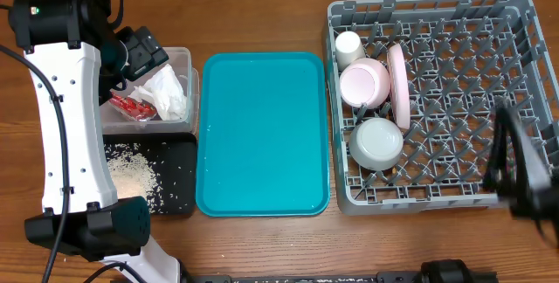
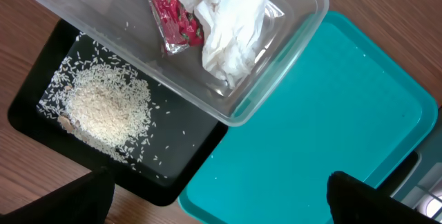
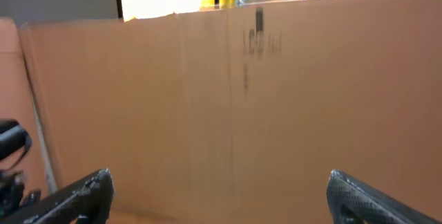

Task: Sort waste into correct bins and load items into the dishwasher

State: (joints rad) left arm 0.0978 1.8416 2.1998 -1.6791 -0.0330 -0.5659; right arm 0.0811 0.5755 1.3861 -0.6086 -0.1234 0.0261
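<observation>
The clear tub (image 1: 182, 56) holds the white napkin (image 1: 168, 91) and the red wrapper (image 1: 131, 106). In the left wrist view the napkin (image 2: 231, 34) and wrapper (image 2: 173, 13) lie in the tub (image 2: 242, 110). The black tray (image 1: 179, 178) in front of it holds the rice (image 1: 131, 176), which also shows in the left wrist view (image 2: 110, 106). The grey rack (image 1: 454, 100) holds the cream cup (image 1: 349, 45), pink bowl (image 1: 364, 82), pink plate (image 1: 399, 82) and whitish bowl (image 1: 376, 143). I cannot make out the chopsticks. My left gripper (image 2: 217, 182) is open and empty above the tub and black tray. My right gripper (image 3: 221, 182) is open and empty; in the overhead view it is blurred over the rack's right edge (image 1: 524, 174).
The large teal tray (image 1: 262, 134) lies between the bins and the rack, with a few stray rice grains on it (image 2: 324, 113). The right wrist view faces a brown cardboard wall (image 3: 276, 99). The left arm's white body (image 1: 70, 126) covers the table's left side.
</observation>
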